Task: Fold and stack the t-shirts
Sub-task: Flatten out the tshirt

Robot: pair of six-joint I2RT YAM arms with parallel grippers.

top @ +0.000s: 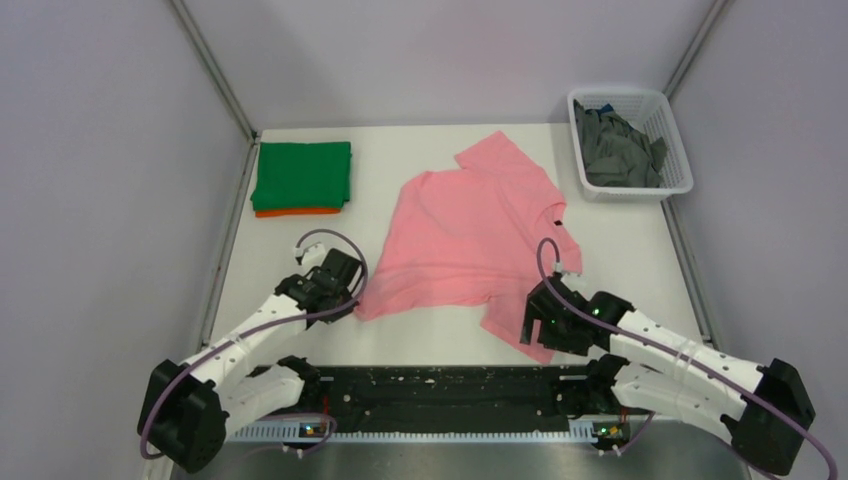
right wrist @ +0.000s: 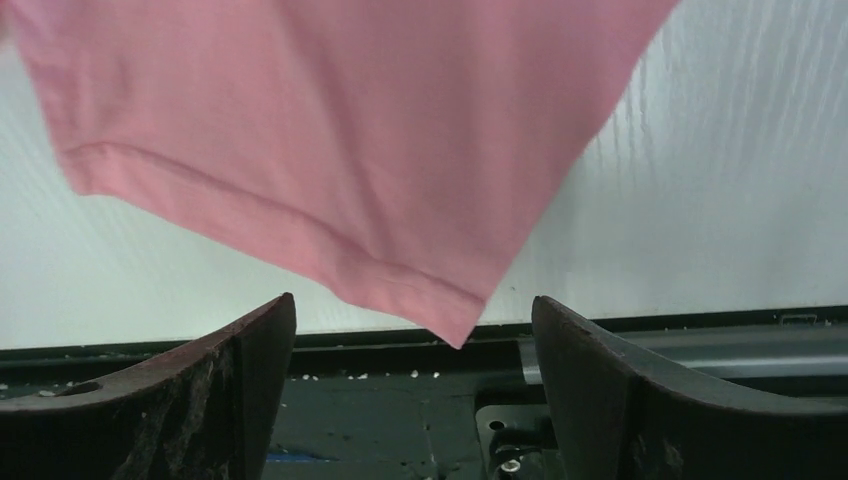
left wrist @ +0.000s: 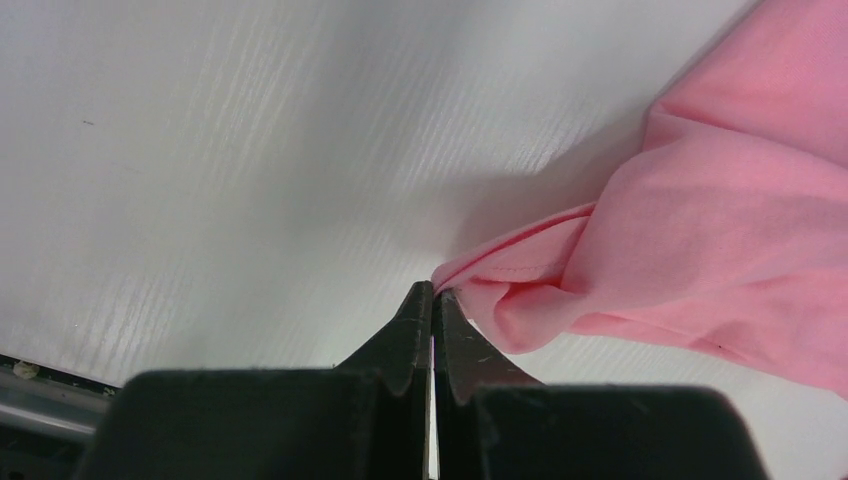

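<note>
Pink shirt [top: 470,235] lies rumpled at the centre of the table [top: 300,340], not yet folded. Green shirt [top: 302,173] sits folded on orange shirt [top: 297,212] at 10 o'clock; grey shirts [top: 615,150] fill the basket [top: 680,185] at 2. Left hand [left wrist: 434,290] is clamped on the hem corner at 8. Right hand [right wrist: 412,305], fingers apart, straddles the sleeve tip at 5. The step looks like spreading flat: right should close, then both pull taut.

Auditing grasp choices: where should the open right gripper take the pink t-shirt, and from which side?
Probably the near sleeve corner of the pink t-shirt, from the near side: its hemmed tip lies spread out, pointing between the open fingers of the right gripper.
</note>
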